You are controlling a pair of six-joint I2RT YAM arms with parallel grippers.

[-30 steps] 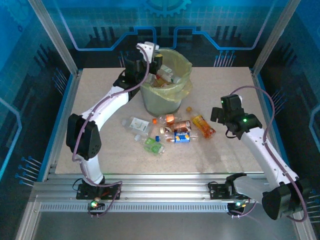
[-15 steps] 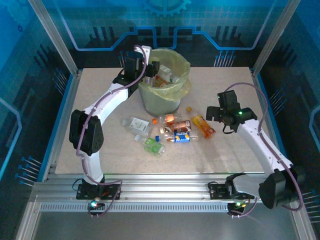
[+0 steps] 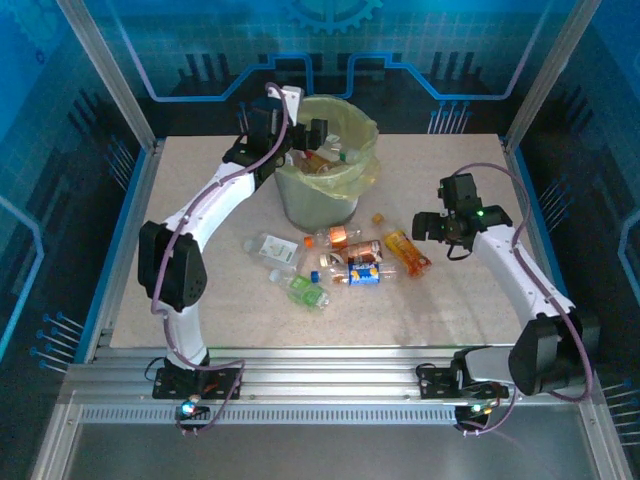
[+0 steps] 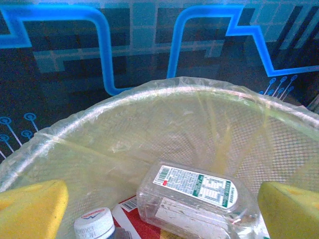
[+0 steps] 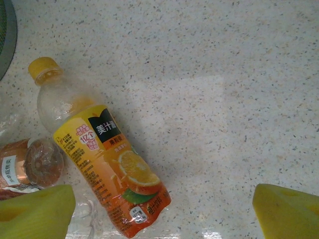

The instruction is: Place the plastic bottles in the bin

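Observation:
The bin point(image 3: 312, 206), grey with a yellow-green liner, stands at the back middle of the table. My left gripper point(image 3: 306, 136) hangs open over its left rim. Between its yellow pads point(image 4: 33, 206) a clear plastic bottle point(image 4: 197, 196) with a white and green label lies loose inside the bin point(image 4: 164, 92), on a red-labelled one with a white cap point(image 4: 93, 226). Several plastic bottles point(image 3: 340, 262) lie in front of the bin. My right gripper point(image 3: 430, 228) is open just right of the orange juice bottle point(image 3: 405, 250). That bottle point(image 5: 107, 167) lies flat, close to the left pad point(image 5: 36, 213).
A clear bottle point(image 3: 272, 246) and a green-labelled one point(image 3: 308, 292) lie at the left of the cluster, and a blue-labelled one point(image 3: 363, 276) near its middle. A copper-labelled bottle point(image 5: 25, 167) lies beside the orange one. Aluminium posts and blue panels fence the table point(image 3: 460, 310).
My left gripper has opened over the bin and the bottle it held now lies inside. The right arm has come down a little, toward the orange juice bottle.

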